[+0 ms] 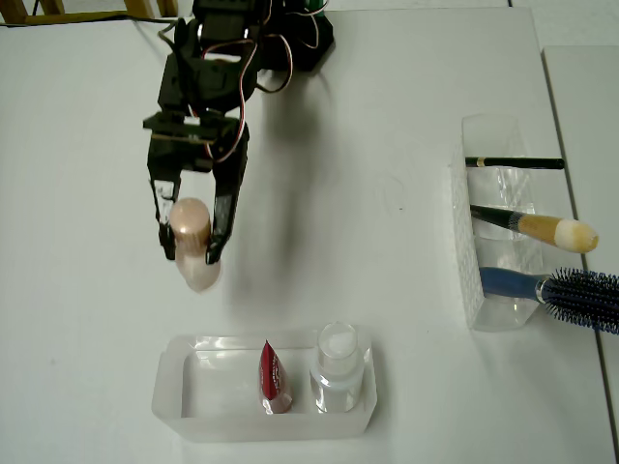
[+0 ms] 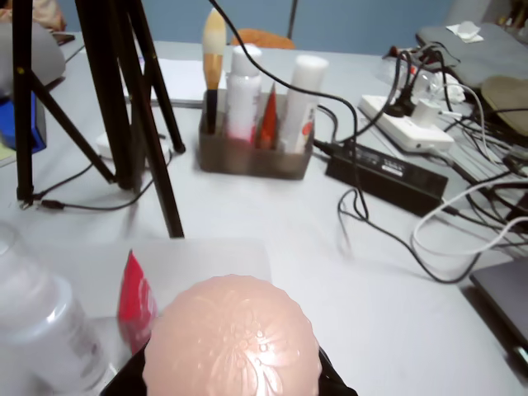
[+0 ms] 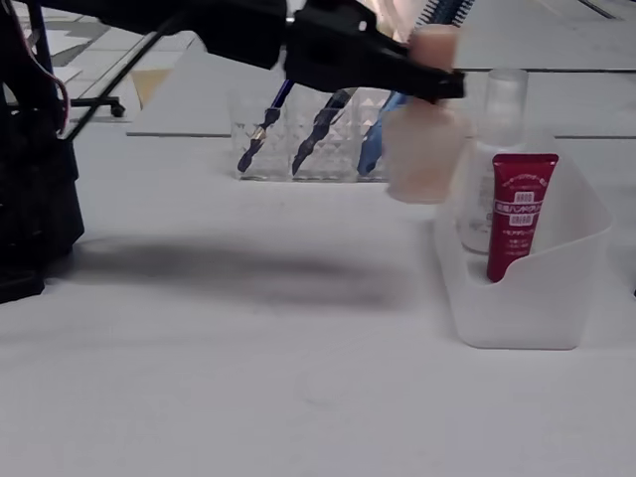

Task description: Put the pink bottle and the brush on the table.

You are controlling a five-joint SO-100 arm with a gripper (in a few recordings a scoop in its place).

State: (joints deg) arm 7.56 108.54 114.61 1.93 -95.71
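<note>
Pink bottle (image 1: 193,242) aloft; brush (image 1: 542,228) in organizer (image 1: 484,290)

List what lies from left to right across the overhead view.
Gripper shut on the pink bottle → red tube → clear bottle → clear organizer holding the brush.

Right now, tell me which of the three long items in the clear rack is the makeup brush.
The brush in the middle slot: fluffy cream tip, between the thin black pencil and the blue hairbrush.
</note>
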